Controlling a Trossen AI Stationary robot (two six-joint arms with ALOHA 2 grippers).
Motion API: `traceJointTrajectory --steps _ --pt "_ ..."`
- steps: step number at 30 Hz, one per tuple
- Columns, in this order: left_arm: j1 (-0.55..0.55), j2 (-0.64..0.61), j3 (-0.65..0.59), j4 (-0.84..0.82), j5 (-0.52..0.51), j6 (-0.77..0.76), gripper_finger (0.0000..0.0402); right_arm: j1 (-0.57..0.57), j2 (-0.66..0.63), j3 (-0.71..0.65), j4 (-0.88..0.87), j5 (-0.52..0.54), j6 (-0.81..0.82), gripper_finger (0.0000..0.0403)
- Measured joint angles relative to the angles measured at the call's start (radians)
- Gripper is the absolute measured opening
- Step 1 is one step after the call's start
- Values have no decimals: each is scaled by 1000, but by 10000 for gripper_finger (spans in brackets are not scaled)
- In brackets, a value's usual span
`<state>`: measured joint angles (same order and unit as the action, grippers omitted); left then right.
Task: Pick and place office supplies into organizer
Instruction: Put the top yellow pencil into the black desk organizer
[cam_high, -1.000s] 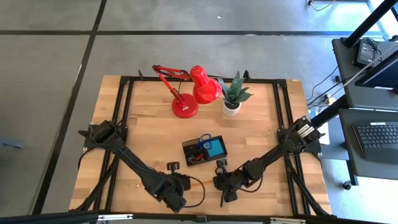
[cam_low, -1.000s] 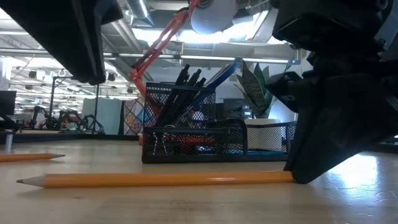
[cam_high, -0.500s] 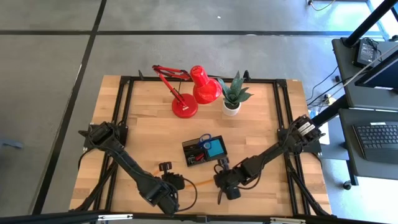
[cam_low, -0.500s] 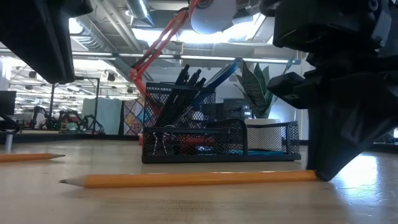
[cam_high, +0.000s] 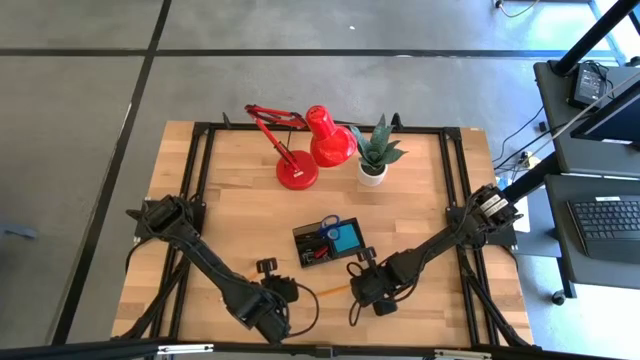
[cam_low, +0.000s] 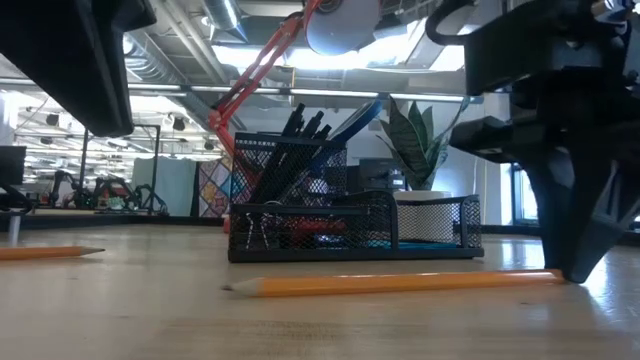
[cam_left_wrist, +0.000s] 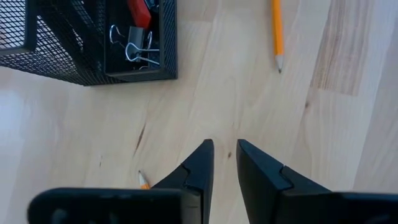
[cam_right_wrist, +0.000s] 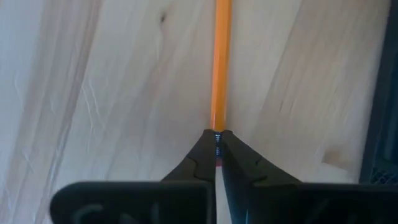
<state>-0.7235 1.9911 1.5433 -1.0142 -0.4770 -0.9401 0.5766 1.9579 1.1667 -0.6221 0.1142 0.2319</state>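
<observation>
An orange pencil (cam_right_wrist: 220, 62) with a sharpened tip is lying flat on the bench (cam_high: 240, 200) near its front edge, just before the black mesh organizer (cam_high: 328, 241). The right gripper (cam_right_wrist: 217, 138) is pinching the pencil's eraser end, its jaws closed on it. The left gripper (cam_left_wrist: 224, 155) is hovering over bare wood near the front edge, jaws slightly parted and gripping nothing.

— What do you see around your table?
— Grey concrete floor (cam_high: 80, 120) crossed by dark lines, a black desk (cam_high: 590, 120) with a keyboard (cam_high: 610, 222), bright ceiling lights (cam_low: 300, 55) overhead
</observation>
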Motion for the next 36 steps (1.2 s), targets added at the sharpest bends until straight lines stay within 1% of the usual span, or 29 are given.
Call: traceJointTrajectory --steps 11,14,18,22,36 --pt "21 0 0 0 34 2 62 0 -1 3 -46 -9 -17 14" --pt "21 0 0 0 35 10 60 0 1 22 -98 -13 -16 14" --pt "21 0 0 -3 38 10 59 2 11 73 -193 19 -16 14" --pt "21 0 0 -3 57 10 59 0 14 110 -247 34 -34 13" --pt "18 0 0 -2 68 8 59 -8 64 122 -243 -8 -59 13"
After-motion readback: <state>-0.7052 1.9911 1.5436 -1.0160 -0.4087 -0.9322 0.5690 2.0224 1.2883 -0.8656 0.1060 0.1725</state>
